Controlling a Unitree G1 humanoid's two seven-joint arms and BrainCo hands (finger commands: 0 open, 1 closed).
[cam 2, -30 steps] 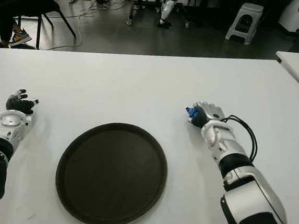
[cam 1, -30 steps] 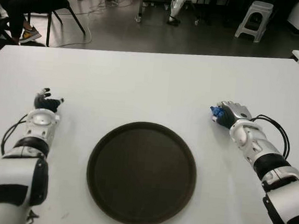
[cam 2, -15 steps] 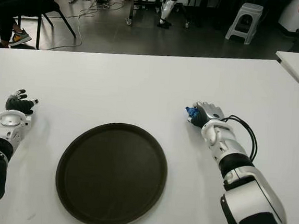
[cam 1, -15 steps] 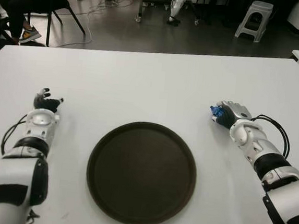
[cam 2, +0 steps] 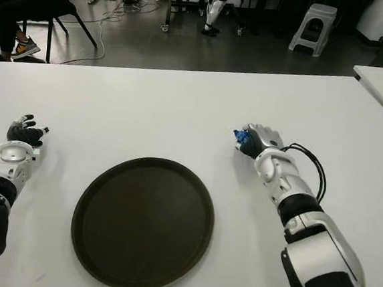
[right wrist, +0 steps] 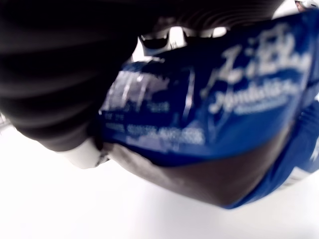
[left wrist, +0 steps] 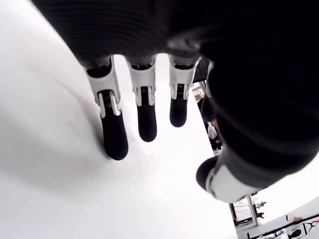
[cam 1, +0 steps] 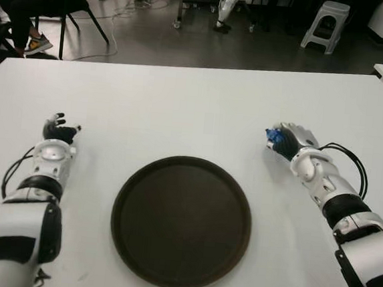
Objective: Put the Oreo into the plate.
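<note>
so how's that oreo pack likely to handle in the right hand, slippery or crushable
Probably a bit slippery: the oreo pack has a glossy blue wrapper, which could slide in the right hand closed around it. Likely crinkly rather than stiff, since the wrapper looks creased at the edges. Small enough to sit mostly hidden in the hand, it seems light, though biscuits inside might crack if squeezed.

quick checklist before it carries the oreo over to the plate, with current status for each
1. Oreo pack grasped by the right hand: ok, fingers wrap the blue pack.
2. Pack lifted off the table: cannot tell.
3. Plate ready to receive: ok, nothing lies in it.
4. Path from the right hand to the plate: ok, only bare table between them.
5. Left hand out of the way: ok, to the left of the plate, fingers spread, holding nothing.
</note>
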